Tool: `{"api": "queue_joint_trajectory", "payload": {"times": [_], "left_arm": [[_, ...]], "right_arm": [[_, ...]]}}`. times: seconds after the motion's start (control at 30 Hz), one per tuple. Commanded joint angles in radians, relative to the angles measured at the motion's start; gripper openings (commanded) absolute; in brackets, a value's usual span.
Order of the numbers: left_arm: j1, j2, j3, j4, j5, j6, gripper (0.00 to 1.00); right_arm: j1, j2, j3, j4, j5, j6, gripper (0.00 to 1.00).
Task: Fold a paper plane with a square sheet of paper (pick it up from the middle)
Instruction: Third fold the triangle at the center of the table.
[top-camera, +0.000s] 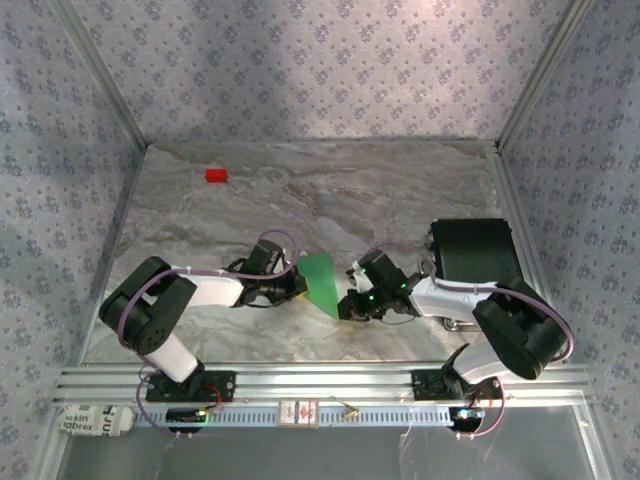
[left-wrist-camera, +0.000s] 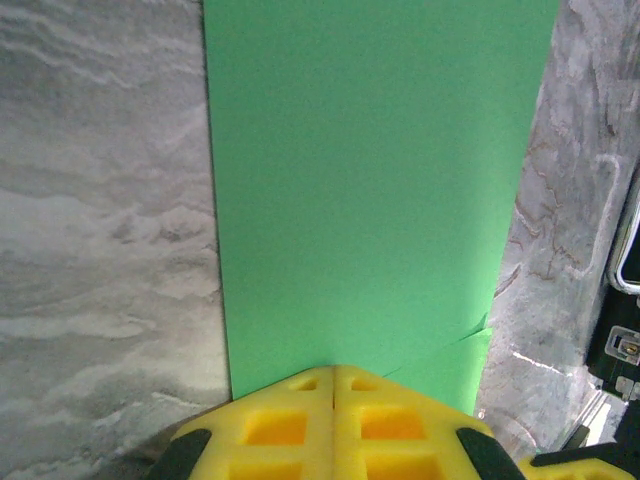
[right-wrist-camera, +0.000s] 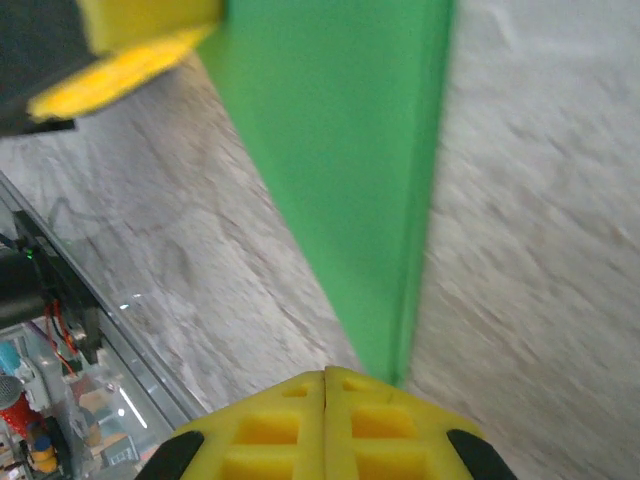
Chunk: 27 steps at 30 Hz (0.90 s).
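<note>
Yellow fingertips of the left pincer sit closest in the left wrist view. They are shut tight, with no gap between them. They rest on the near edge of the green sheet of paper, which lies flat on the grey marble tabletop. The paper is not squeezed between the fingers. It looks as if the closed tip is pushing down on it, likely to keep it from sliding. The right pincer is almost shut. Its tip meets the pointed end of the paper, where a second layer shows along one long side. So the paper seems to be partly folded already, wide at one end and thin at the other. From above, the paper lies in the middle of the tabletop between the two pincers. The left pincer is at its left side and the right pincer is at its near point. Pressing at both ends probably holds the paper down and helps make the fold sharp. It does not look like a finished plane yet, so more folds are most likely needed. A small red block lies far back on the left, well apart from the paper. A black box sits on the right, near the right arm.
</note>
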Motion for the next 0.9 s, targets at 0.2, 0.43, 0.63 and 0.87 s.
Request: {"api": "queue_joint_trajectory", "payload": {"times": [0.2, 0.43, 0.63, 0.87], "left_arm": [[0.003, 0.023, -0.011, -0.092, -0.030, -0.013, 0.00], [0.001, -0.056, 0.080, -0.161, 0.003, -0.001, 0.11], [-0.037, -0.099, 0.124, -0.210, -0.038, 0.005, 0.18], [-0.124, -0.017, 0.091, -0.092, -0.033, -0.069, 0.07]], "right_arm": [[0.007, 0.161, 0.078, -0.029, 0.058, 0.006, 0.05], [0.006, 0.170, 0.014, -0.011, 0.068, 0.023, 0.02], [0.005, 0.174, 0.021, 0.001, 0.080, 0.039, 0.02], [0.003, 0.167, 0.023, -0.019, 0.085, 0.031, 0.01]]}}
